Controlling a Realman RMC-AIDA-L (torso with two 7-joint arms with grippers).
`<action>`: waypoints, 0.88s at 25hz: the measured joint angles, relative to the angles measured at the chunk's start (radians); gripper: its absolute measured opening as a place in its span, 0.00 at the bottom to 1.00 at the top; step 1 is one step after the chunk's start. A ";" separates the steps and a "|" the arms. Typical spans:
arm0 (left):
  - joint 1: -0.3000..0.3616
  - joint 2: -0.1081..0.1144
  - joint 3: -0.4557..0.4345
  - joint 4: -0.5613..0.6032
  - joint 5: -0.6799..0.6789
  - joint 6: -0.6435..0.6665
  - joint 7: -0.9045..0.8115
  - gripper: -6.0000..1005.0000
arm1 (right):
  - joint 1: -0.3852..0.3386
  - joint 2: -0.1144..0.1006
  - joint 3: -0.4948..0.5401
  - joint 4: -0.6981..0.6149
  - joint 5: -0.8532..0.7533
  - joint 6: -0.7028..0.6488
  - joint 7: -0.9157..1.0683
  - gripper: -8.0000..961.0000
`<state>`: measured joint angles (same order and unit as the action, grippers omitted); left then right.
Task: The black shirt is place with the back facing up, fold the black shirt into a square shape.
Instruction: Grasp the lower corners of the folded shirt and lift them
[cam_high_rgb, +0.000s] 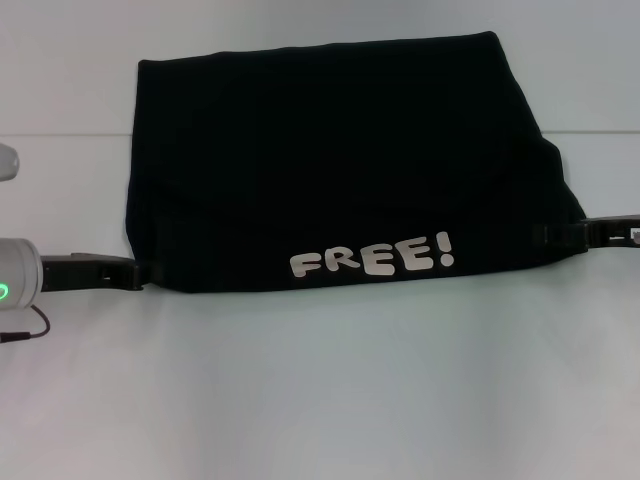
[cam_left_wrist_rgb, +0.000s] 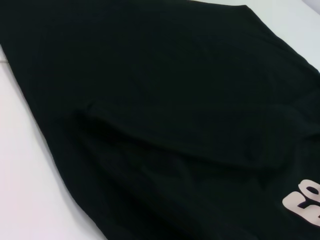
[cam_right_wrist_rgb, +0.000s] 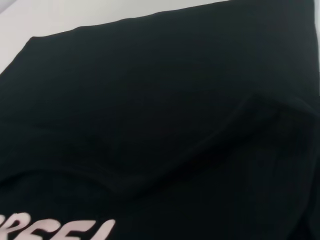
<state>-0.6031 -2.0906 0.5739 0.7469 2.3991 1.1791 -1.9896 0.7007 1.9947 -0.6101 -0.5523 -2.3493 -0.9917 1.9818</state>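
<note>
Across the white counter (cam_high_rgb: 320, 400) lay the black shirt (cam_high_rgb: 340, 160), folded into a wide block, its far edge straight and its near edge carrying the pale lettering "FREE!" (cam_high_rgb: 372, 260). At the shirt's near left corner sat the left pincer (cam_high_rgb: 140, 272), low on the counter with its tip touching the cloth; whether it was clamped on the fabric I could not tell, the black tips being lost against the black shirt. A soft raised ridge ran across the middle of the cloth. At the near right corner the right pincer (cam_high_rgb: 545, 234) met the shirt's edge, seemingly pushed into the fold, its grip equally unclear.
</note>
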 joint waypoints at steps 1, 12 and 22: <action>0.000 0.001 -0.001 0.000 0.000 0.000 0.000 0.00 | 0.000 0.002 0.000 0.000 0.000 0.013 0.000 0.91; -0.003 0.001 -0.003 0.000 -0.003 -0.001 -0.001 0.00 | -0.011 0.001 -0.010 0.006 -0.001 0.026 -0.013 0.47; -0.005 0.001 -0.004 -0.006 -0.011 0.012 -0.003 0.00 | -0.039 -0.003 0.009 0.000 0.010 -0.024 -0.047 0.24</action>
<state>-0.6078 -2.0892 0.5694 0.7410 2.3886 1.1907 -1.9926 0.6621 1.9920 -0.6014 -0.5523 -2.3391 -1.0156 1.9350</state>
